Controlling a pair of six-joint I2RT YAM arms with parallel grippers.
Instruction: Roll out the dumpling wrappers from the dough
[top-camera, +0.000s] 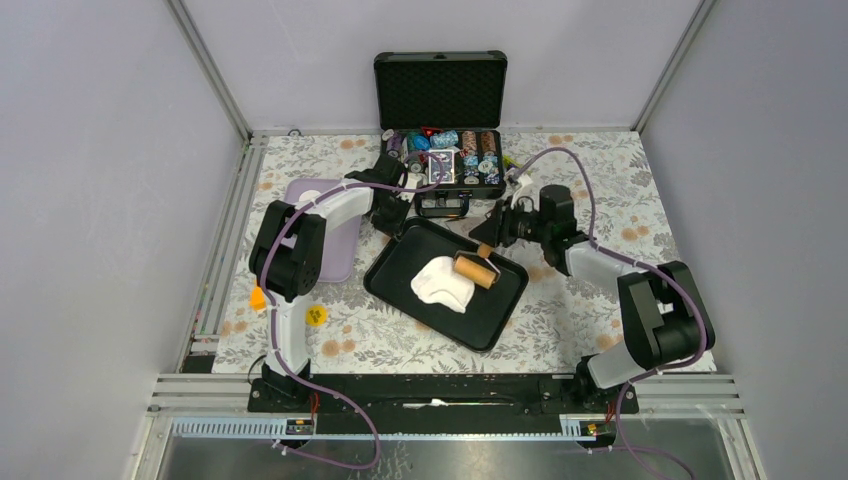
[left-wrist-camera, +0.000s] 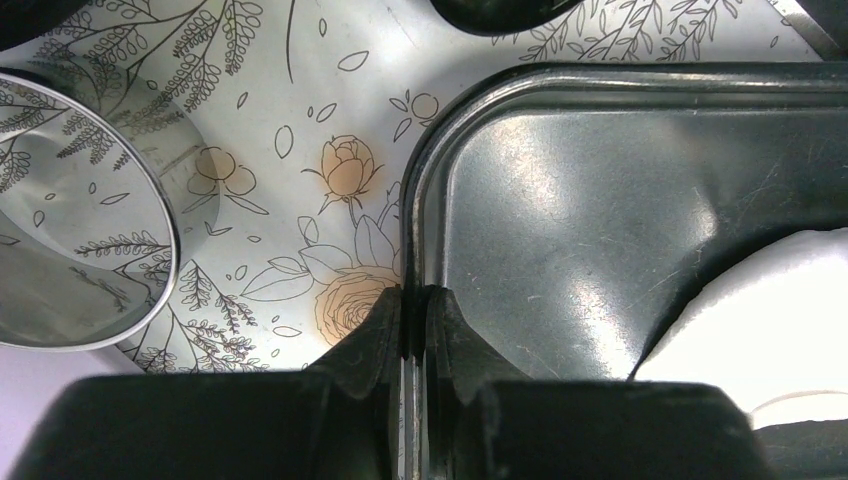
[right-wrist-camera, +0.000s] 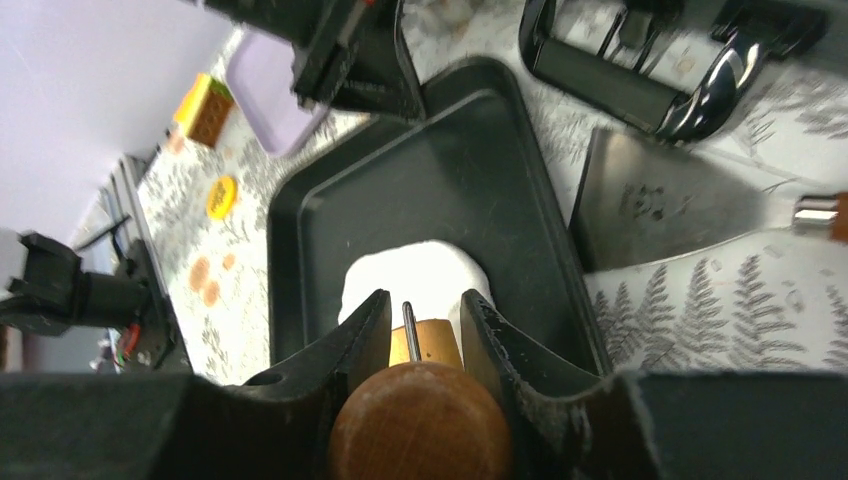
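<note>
The tabletop (top-camera: 590, 310) is covered by a pale cloth printed with grey leaves and peach flowers. A black tray (top-camera: 395, 268) lies on it near the middle, turned at an angle. An open black case (top-camera: 440, 90) stands just beyond the tray's far corner, with its lid up. A lavender container (top-camera: 303, 190) lies close to the tray's left side. A steel ring (left-wrist-camera: 50, 300) stands on the cloth near a corner of the tray, not touching it. A flat metal blade (right-wrist-camera: 680, 210) lies just beyond the tray's far edge. A small yellow disc (top-camera: 316, 316) lies nearer the arms than the tray's left corner, apart from it.
</note>
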